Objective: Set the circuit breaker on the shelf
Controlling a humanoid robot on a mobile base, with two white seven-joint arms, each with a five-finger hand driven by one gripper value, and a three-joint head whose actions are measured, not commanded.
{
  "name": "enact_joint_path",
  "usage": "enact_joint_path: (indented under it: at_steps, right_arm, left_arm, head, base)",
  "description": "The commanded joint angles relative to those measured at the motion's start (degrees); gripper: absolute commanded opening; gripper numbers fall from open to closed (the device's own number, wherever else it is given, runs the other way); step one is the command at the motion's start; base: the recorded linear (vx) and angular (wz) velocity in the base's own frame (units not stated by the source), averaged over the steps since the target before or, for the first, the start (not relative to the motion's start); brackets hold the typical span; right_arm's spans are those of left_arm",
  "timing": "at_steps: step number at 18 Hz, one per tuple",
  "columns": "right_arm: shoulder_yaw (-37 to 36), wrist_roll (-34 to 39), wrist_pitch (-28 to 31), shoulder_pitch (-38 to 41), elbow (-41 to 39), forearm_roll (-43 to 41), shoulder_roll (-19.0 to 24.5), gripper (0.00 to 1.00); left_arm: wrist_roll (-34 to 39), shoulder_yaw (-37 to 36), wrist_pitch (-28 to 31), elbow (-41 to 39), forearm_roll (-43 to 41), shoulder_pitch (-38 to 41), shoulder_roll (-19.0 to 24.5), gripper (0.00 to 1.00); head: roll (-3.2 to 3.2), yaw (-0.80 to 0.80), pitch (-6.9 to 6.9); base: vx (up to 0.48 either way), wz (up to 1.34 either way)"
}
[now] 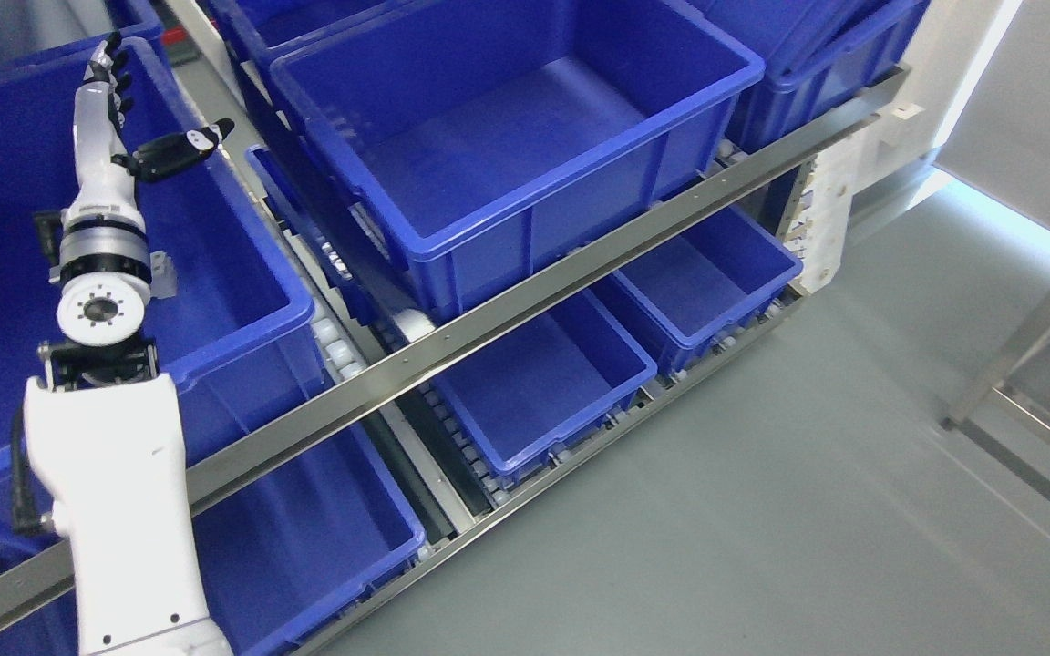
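Leftmost, the left arm (115,510) is seen rising from the bottom edge, its white forearm crossing in front of the metal front rail (525,296) of the shelf rack. Above the wrist, the left hand (110,128) is raised over a large blue bin (242,246) on the upper level; its fingers (110,68) are stretched out straight and the thumb (183,146) is splayed to the side, so the hand is fully open and nothing is held in it. Inside that bin, just beside the wrist, a small grey object (160,273) is partly seen against the blue wall, but whether it is the circuit breaker cannot be told; no breaker can be clearly made out elsewhere. Below this bin, a lower bin (306,538) is partly covered by the rail and the forearm. Next to the right, white rollers (338,351) are visible in the gap between bins. A second large upper bin (525,228) is set at the centre, tilted along the slanting rack, with more bins behind it. Beneath the rail, two smaller bins (543,392) and (707,282) are lined up on the lower roller track. Farther right, a white end bracket (830,219) closes the rack, then grey floor (762,510) is spread out, and a metal frame leg (1026,337) is seen at the right edge.
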Motion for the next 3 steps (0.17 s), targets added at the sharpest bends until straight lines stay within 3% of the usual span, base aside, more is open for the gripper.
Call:
enact_joint_path:
  at_steps: [1, 3]
  right_arm:
    - [1.1, 0.2, 2.1, 0.0, 0.0, 0.0, -1.0, 1.0]
    - [1.1, 0.3, 2.0, 0.0, 0.0, 0.0, -1.0, 1.0]
  left_arm:
    - [-0.2, 6.0, -1.8, -23.8, 0.3, 9.1, -0.9, 1.0]
    - [-0.2, 6.0, -1.8, -23.8, 0.3, 9.1, -0.9, 1.0]
  head:
    - [0.0, 0.0, 0.0]
    - [0.0, 0.0, 0.0]
  base:
    - [0.032, -0.47]
    - [0.028, -0.6]
